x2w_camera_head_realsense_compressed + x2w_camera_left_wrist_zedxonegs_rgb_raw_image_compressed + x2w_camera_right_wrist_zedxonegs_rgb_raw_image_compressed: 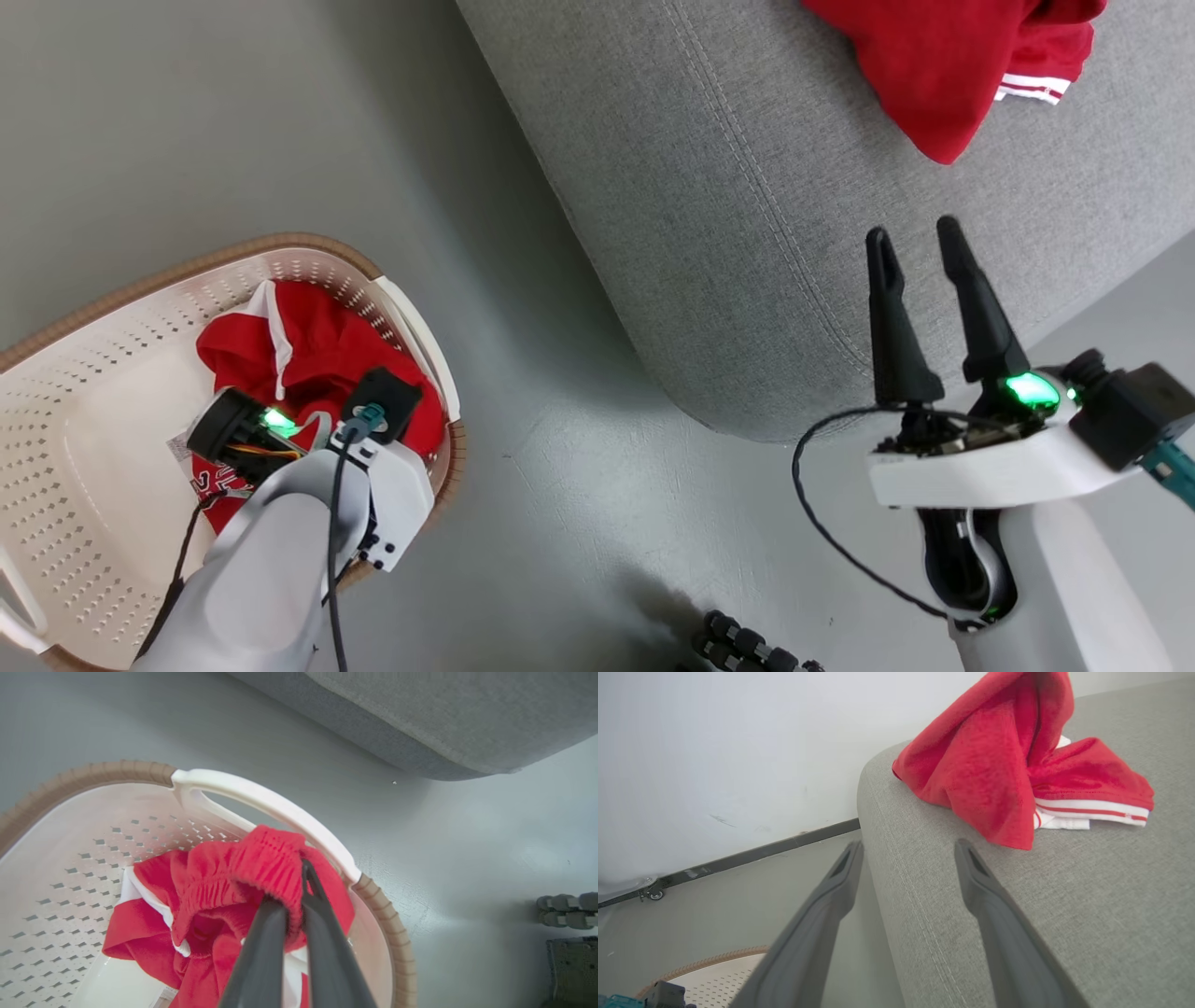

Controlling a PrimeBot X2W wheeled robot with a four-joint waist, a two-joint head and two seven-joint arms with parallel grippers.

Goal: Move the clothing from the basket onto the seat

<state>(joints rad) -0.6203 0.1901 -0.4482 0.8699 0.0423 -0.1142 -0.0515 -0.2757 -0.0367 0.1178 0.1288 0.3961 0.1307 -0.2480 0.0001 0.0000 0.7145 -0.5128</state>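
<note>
The grey seat (pixel 747 233) took up the upper right of the head view, its rounded corner reaching down toward the middle. The pale floor (pixel 233 121) lay around it. The basket (pixel 93 373) stood on that floor at the lower left, apart from the seat. The clothing was in two lots. One red piece (pixel 934 75) lay crumpled on the seat near its far edge, its white striped trim (pixel 1092 807) turned toward the seat's middle. The other red piece (pixel 317 345) lay bunched in the basket against the wall nearest the seat, with a white edge showing and white lettering partly hidden under the left arm. The left gripper (pixel 292 886) reached down into the basket and was clamped on the gathered elastic band (pixel 271 858) of this piece. The fabric was pinched between its two dark fingers, and the band stood at about the height of the basket's handle. The right gripper (pixel 913 231) hung over the near corner of the seat with its fingers spread wide and nothing between them. The piece on the seat lay beyond its fingertips, well apart from them.
</note>
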